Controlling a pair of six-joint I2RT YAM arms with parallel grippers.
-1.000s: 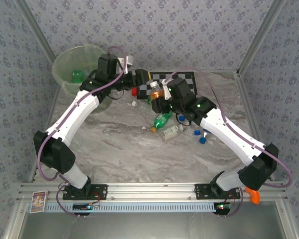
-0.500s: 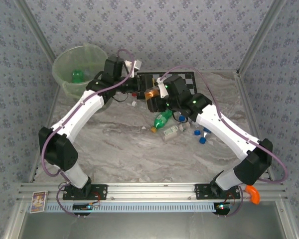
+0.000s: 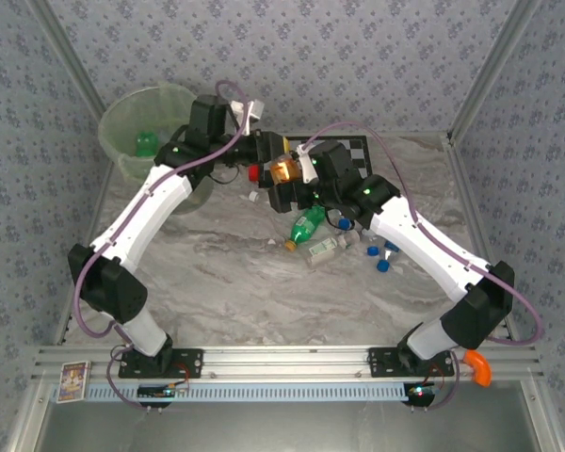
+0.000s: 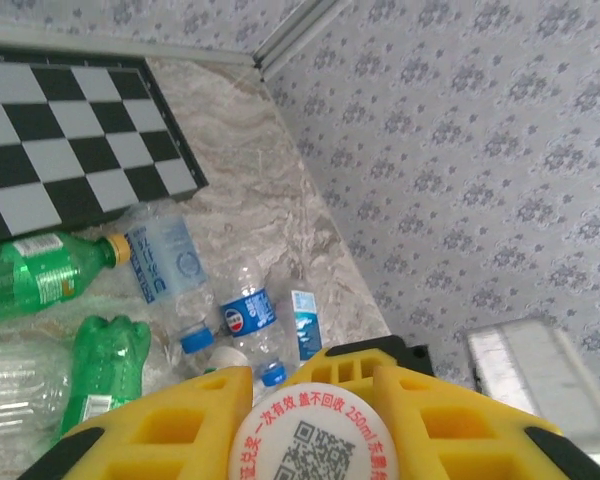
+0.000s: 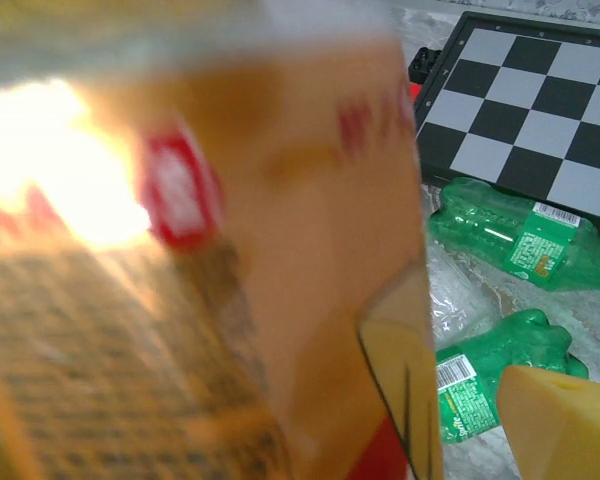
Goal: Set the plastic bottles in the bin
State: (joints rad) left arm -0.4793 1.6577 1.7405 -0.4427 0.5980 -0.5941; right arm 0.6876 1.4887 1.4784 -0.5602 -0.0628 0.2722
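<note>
An orange-brown bottle (image 3: pixel 284 170) hangs above the table's back middle between both arms. My left gripper (image 3: pixel 271 156) is shut on its white printed cap (image 4: pixel 315 435), which sits between the yellow fingers (image 4: pixel 160 425). My right gripper (image 3: pixel 281 192) stands open just below it; in the right wrist view the blurred bottle body (image 5: pixel 210 250) looms close, with a gap to the one visible finger (image 5: pixel 565 425). Several more bottles lie on the marble: green ones (image 3: pixel 306 226) (image 4: pixel 40 275) (image 5: pixel 520 240) and clear blue-labelled ones (image 4: pixel 245 315) (image 3: pixel 381 254). The bin (image 3: pixel 122 108) stands back left with a green bottle (image 3: pixel 147 143) inside.
A black-and-white checkerboard (image 3: pixel 348 151) lies at the back, right behind the bottle pile. A small red object (image 3: pixel 253 172) lies by the checkerboard's left edge. Metal frame posts and patterned walls close in the back and both sides.
My left gripper has shut on the orange-brown bottle's cap. The right gripper, which was holding the bottle, has opened off it. Both wrists have drawn slightly together.
</note>
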